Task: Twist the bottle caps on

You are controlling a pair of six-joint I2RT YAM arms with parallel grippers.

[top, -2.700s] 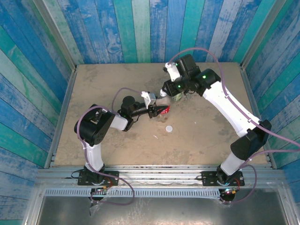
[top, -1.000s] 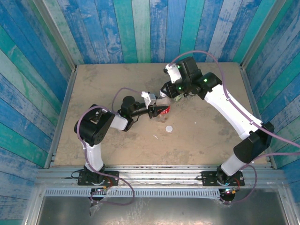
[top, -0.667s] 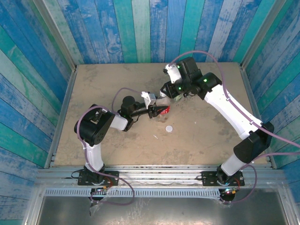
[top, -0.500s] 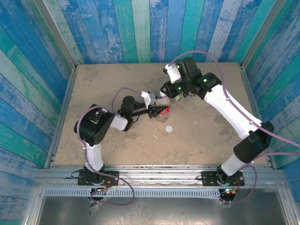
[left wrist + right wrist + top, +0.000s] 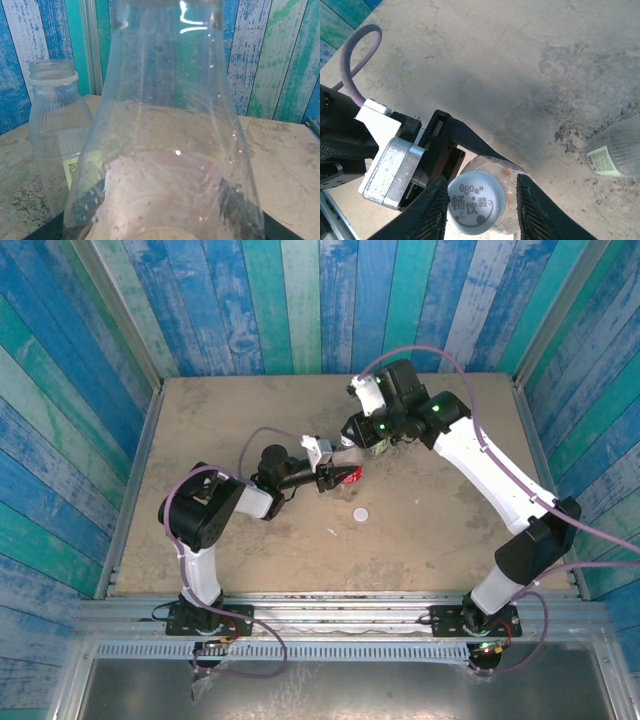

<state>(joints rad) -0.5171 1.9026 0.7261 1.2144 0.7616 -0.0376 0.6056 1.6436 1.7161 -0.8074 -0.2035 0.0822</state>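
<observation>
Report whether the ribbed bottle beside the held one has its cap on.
Off. In the left wrist view the ribbed bottle stands upright with its neck bare and open; a loose white cap lies on the table.

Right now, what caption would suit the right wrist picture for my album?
Right gripper straddles the white cap atop a bottle held by the left gripper.

Black-and-white arms (image 5: 480, 462), purple cables (image 5: 350, 52)

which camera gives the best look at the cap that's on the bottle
Right wrist: the cap sits face-up, print readable, between the right hand's fingers. Top external has the bottle small, the cap too tiny to tell. Left wrist crops the bottle at its neck.
</observation>
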